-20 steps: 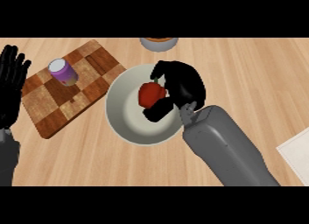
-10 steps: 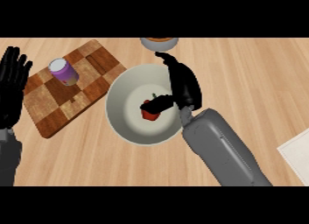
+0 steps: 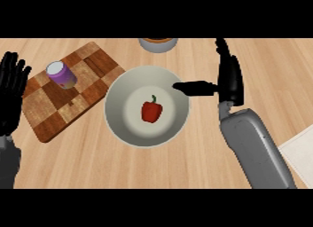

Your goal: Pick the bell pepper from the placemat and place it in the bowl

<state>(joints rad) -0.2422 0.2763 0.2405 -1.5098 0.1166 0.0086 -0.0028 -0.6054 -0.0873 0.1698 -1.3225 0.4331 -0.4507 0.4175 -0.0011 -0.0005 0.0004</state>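
**Pepper lies in the bowl**

The glossy red bell pepper point(image 3: 151, 111) lies mid-bowl point(image 3: 123, 126), a smooth, pale, round dish. Right hand point(image 3: 229, 80) beside its rim, fingers straight, thumb over the edge. Left hand point(image 3: 5, 97) rests spread by the checkered wooden cutting board, which bears a purple, perhaps metal, can point(image 3: 61, 74).

Right robot hand point(image 3: 229, 80) open, fingers straight, thumb out sideways; left robot hand point(image 3: 5, 95) open, resting, fingers up.

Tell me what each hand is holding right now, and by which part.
Nothing is held. The right hand is open beside the bowl; the bell pepper lies free inside. The left hand rests open at the left edge.
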